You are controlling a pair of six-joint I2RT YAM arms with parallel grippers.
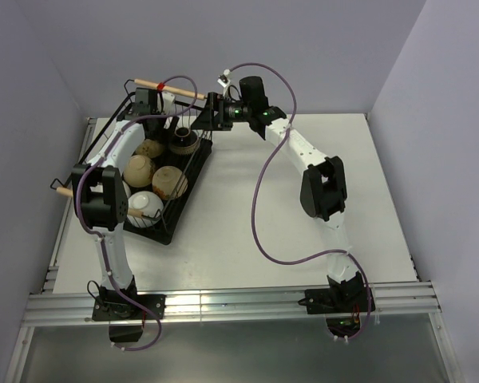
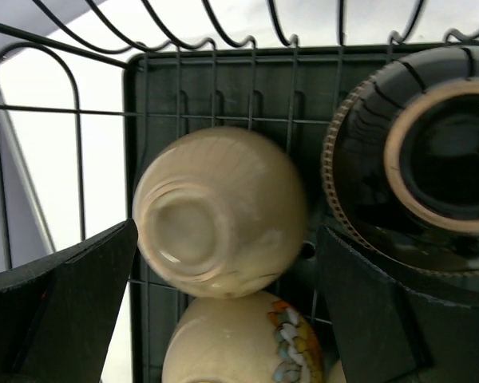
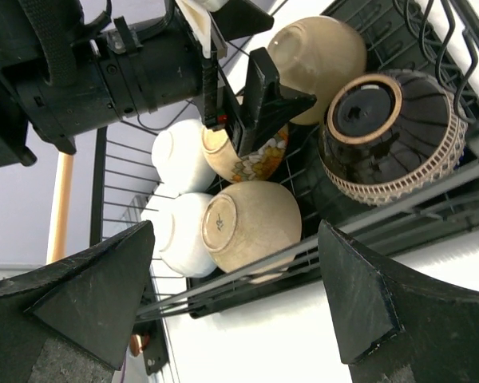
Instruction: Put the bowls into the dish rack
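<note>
1. Dish rack [image 1: 172,233]: a black wire basket on a tray base, in the upper left of the overhead view. It stands on the white table [image 1: 303,231], with 1 wooden handle [image 1: 148,82] across its top end.
2. Bowls: 6 counted in the right wrist view, all inside the rack and none on the table.
   - Black bowl [image 3: 391,140]: upper right, foot ring facing the camera.
   - Upper beige bowl [image 3: 319,56]: top centre, just beside the black one.
   - Flowered bowl [image 3: 247,163]: centre, partly hidden by the other arm's finger.
   - Upper white bowl [image 3: 180,155]: just left of the flowered one.
   - Lower white bowl [image 3: 176,239] and lower beige bowl [image 3: 255,223]: below these, touching each other.
3. Left gripper [image 2: 227,231]: over the top end of the rack, fingers spread wide and holding nothing. In its own view the upper beige bowl lies upside down below it, between the 2 fingers, with no contact visible.
4. Right gripper [image 3: 235,231]: at the rack's upper right corner in the overhead view, fingers wide apart and empty. The rack's rim wires and the lower beige bowl show between them.
5. Step in hand (judgement): loading looks complete, with 6 of 6 bowls racked and both grippers free.
6. Next move (judgement): each arm should rise straight up, clear of the wire hoops and the handle, before swinging back. A sideways start could snag a wire or nudge a leaning bowl.
</note>
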